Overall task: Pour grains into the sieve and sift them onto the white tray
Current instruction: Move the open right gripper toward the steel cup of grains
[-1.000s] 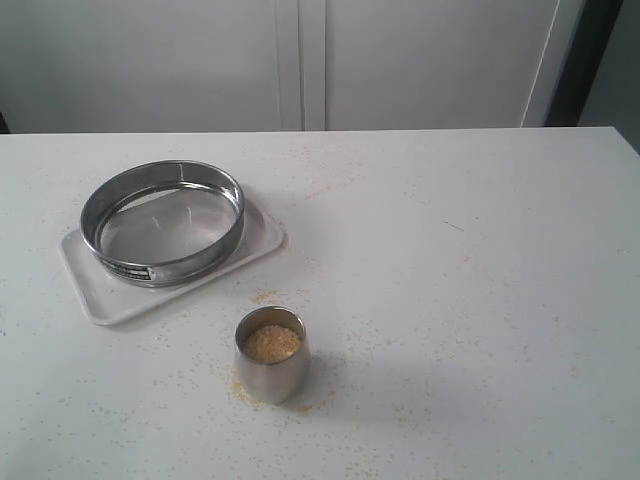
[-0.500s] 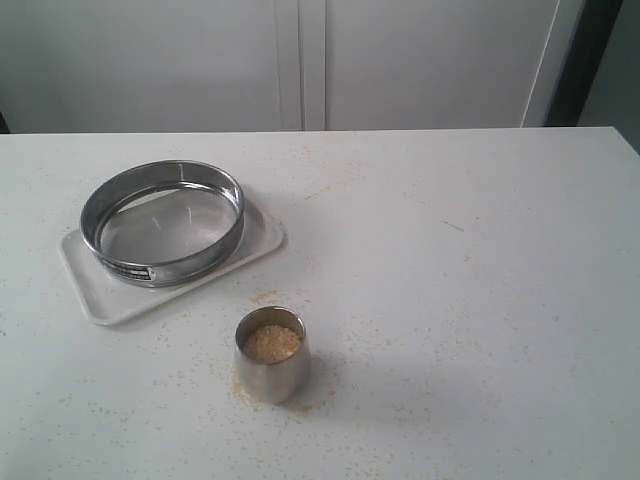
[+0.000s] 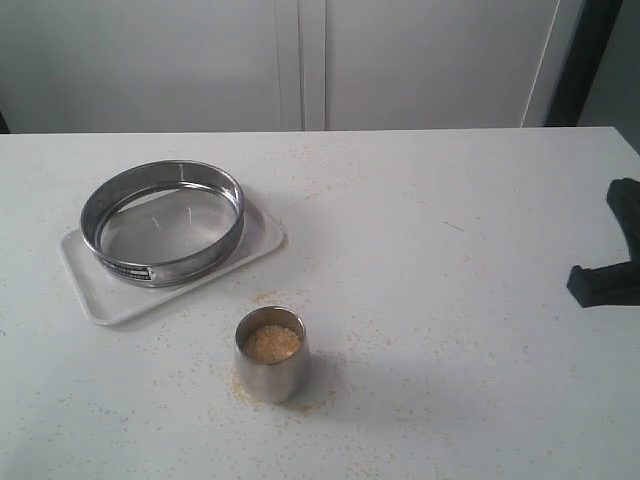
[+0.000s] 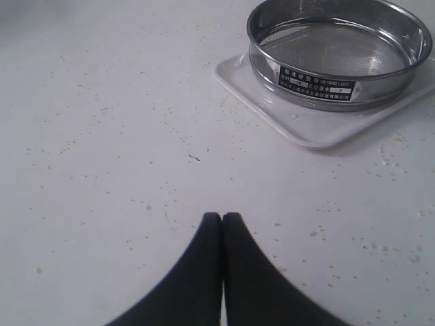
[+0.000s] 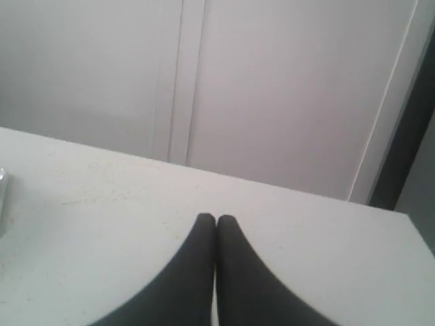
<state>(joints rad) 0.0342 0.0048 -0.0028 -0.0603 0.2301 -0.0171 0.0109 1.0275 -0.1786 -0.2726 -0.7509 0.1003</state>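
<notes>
Left jaws: the left gripper (image 4: 222, 216) has its jaws pressed together tip to tip, with nothing between them. You see it poised over bare worktop (image 4: 102, 136).
Right jaws: the right gripper (image 5: 216, 217) is likewise closed tip to tip and empty. It points across the worktop toward the pale cabinet doors (image 5: 285, 102) behind.
Right side, exterior view: a black arm part (image 3: 608, 270) shows at the right edge, well apart from every task item.
Sieve position: the sieve (image 4: 338, 51) stands upright ahead of the left gripper and apart from it, with its dark label facing that gripper. In the exterior view you find the sieve (image 3: 165, 225) on the left of the worktop.
Tray position: the white tray (image 3: 110, 300) lies flat under the sieve, its rim and corners showing beyond the steel ring.
Grain location: the grains (image 3: 271, 343) sit in a steel cup (image 3: 270, 375), filled only partway. The cup stands upright near the tray but not touching it.
Worktop condition: stray granules lie around the cup base and are scattered thinly elsewhere.
</notes>
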